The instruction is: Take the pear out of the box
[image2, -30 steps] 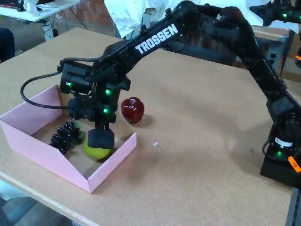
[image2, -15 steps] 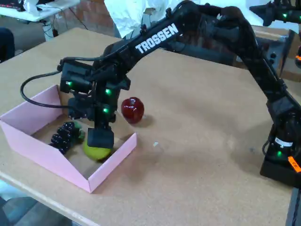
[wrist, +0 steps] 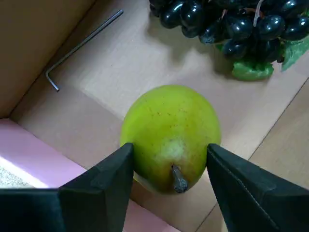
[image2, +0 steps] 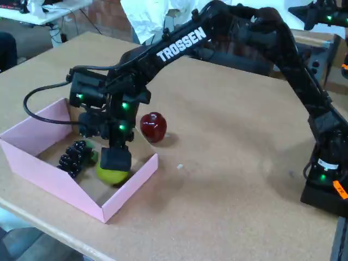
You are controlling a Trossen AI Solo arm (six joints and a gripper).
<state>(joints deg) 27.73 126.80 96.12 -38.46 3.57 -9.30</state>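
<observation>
The yellow-green pear [wrist: 169,128] lies on the brown floor of the pink box [image2: 54,185], close to its near-right corner, with its dark stem pointing toward the wrist camera. My gripper [wrist: 170,147] straddles it from above, and both black fingers press against its sides, so it is shut on the fruit. In the fixed view the pear [image2: 111,175] shows just under the gripper [image2: 115,163], half covered by a finger. I cannot tell whether the pear rests on the box floor or is just off it.
A dark purple grape bunch [wrist: 231,24] with a green leaf lies in the box just left of the pear, and a metal hex key [wrist: 79,46] lies by the wall. A dark red apple [image2: 153,126] stands on the table outside the box [wrist: 38,164], behind its right wall.
The gripper has closed on the pear over the last second; otherwise the scene is the same.
</observation>
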